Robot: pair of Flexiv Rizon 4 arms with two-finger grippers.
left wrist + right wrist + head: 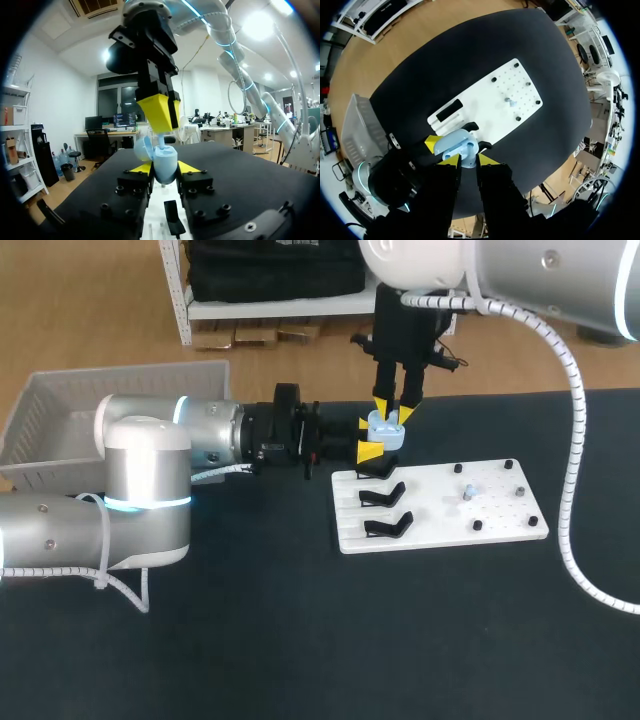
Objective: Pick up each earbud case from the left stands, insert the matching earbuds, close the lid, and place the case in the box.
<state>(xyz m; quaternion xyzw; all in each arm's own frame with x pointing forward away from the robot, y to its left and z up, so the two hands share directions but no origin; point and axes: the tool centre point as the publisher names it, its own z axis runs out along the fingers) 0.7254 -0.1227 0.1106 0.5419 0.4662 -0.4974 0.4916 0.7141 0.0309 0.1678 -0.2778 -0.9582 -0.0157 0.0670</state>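
A light blue earbud case (385, 432) hangs just above the white board's far left corner, with my left gripper (372, 438) shut on its sides. In the left wrist view the case (165, 162) sits between that gripper's yellow tips, its lid (142, 148) swung open. From straight above, my right gripper (392, 410) comes down onto the open case, its tips (160, 117) shut on a small pale earbud (161, 140) whose lower end reaches into the case. The right wrist view looks down on the open case (455, 145) just ahead of its own gripper (469, 160).
The white board (440, 530) carries three empty black stands (385, 525) on its left side, several black pegs, and one small earbud (468, 491) near its middle. A pale slatted box (60, 410) stands at the table's far left, behind my left arm.
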